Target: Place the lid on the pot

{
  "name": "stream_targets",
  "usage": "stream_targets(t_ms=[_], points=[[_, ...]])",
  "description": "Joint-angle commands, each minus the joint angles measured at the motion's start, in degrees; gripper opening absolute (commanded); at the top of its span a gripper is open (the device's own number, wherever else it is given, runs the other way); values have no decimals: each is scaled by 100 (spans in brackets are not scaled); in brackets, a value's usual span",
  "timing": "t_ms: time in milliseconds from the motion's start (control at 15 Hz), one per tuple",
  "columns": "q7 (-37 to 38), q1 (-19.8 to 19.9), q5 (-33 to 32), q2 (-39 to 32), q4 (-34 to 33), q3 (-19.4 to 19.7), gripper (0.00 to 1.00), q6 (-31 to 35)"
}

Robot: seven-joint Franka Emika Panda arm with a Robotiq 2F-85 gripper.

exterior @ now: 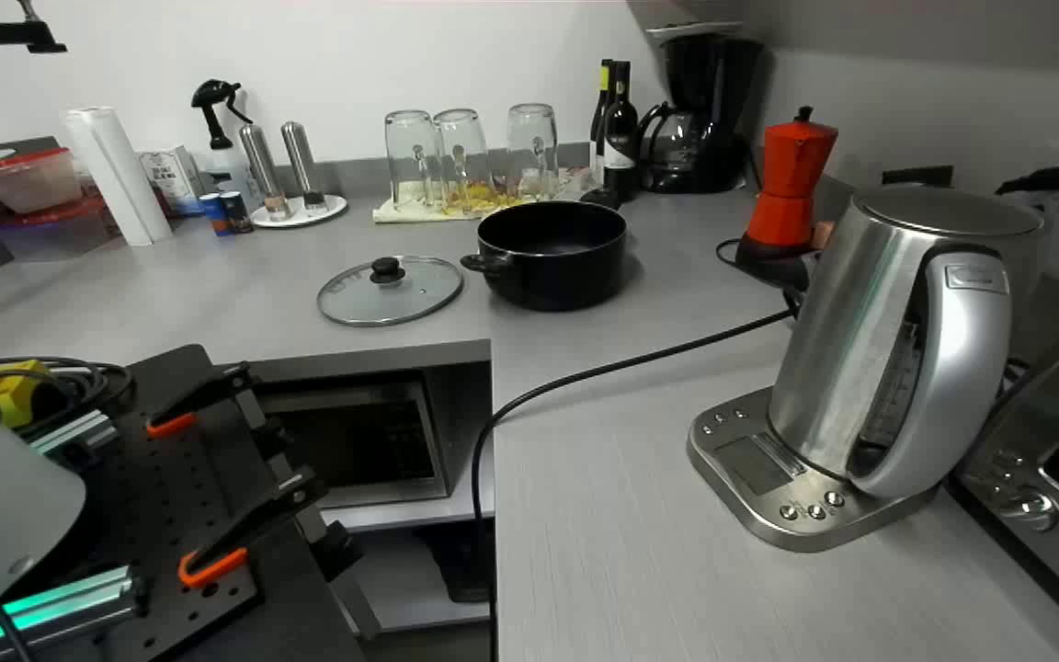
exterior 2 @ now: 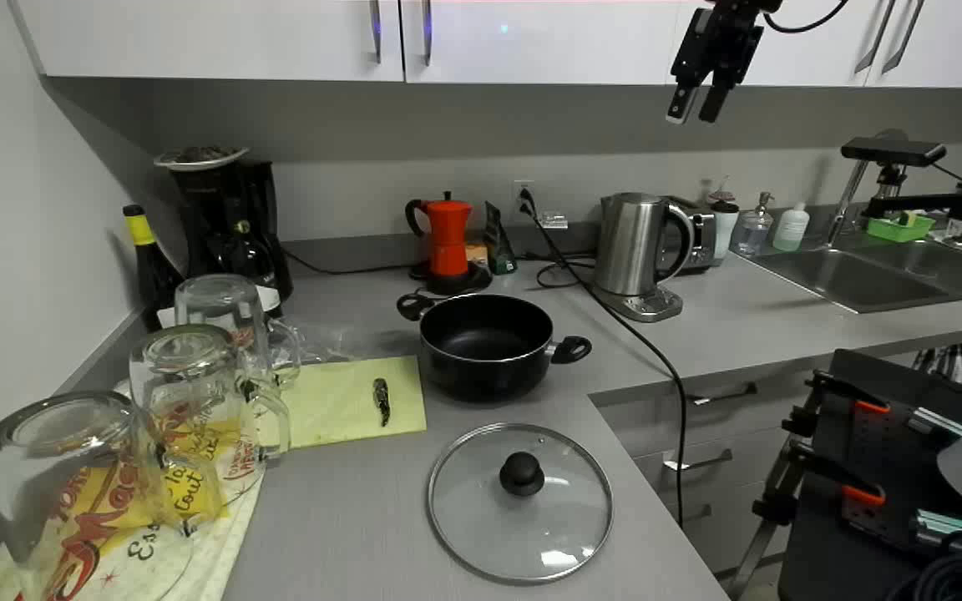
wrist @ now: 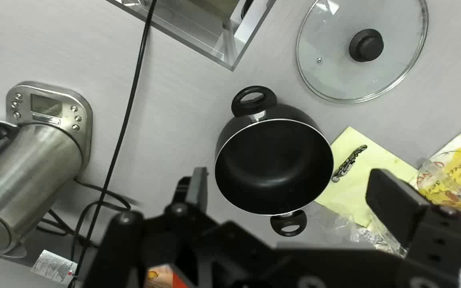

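The black pot (exterior: 552, 274) stands upright and uncovered on the grey counter in both exterior views (exterior 2: 485, 367). In the wrist view, the pot (wrist: 272, 164) lies below the jaws, with its dark inside showing. The glass lid (exterior: 392, 294) with a black knob lies flat on the counter beside the pot, knob up. The lid also shows in an exterior view (exterior 2: 523, 522) and at the top right of the wrist view (wrist: 330, 68). My gripper (exterior 2: 695, 110) is high above the counter, apart from both. Its fingers (wrist: 288, 184) are wide apart with nothing between them.
A steel kettle (exterior: 879, 349) on its base and a black cord (exterior 2: 615, 317) lie near the pot. A red moka pot (exterior 2: 449, 238), glass mugs (exterior 2: 197, 392), a yellow cloth (exterior 2: 339, 401) and bottles (exterior: 620, 133) stand around. The counter has an inner corner edge (wrist: 230, 66).
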State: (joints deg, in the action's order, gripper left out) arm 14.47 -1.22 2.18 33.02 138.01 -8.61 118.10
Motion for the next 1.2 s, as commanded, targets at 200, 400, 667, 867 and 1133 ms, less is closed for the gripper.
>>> stream_targets(t_ms=[200, 400, 667, 867, 1133], points=[[15, -33, -21, -3, -14, 29, 100, -9], [15, -33, -21, -3, -14, 29, 100, -9], [0, -6, -97, -209, -105, 10, 100, 27], [-76, -34, -168, -685, -247, -28, 100, 119], [-277, -172, -178, -1455, -517, -85, 100, 317]])
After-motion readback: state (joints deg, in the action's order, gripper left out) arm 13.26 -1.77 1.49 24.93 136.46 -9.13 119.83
